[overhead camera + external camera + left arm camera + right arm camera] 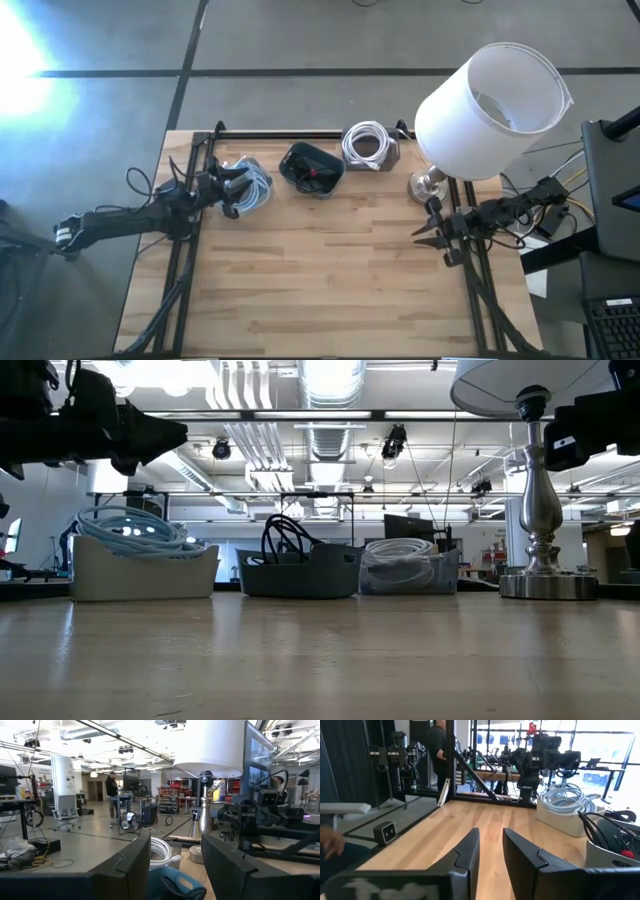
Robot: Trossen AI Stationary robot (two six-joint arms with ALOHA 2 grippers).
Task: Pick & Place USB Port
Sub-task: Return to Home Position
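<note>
Sitting mid-row at the back of the table, the black bin holds dark cables that loop up over its rim. Whether any of them is the USB piece cannot be told. Just beside it toward the right arm stands a clear bin with a white coil inside. On its other side, a small gap away, is a beige bin heaped with blue cables.

The left gripper hangs above the beige bin, raised clear of the cables, with its fingers spread and nothing between them. The right gripper is at the table's right edge, near the lamp base and well apart from the bins. It points inward over the wood, its fingers parted by a narrower gap and also empty.
</note>
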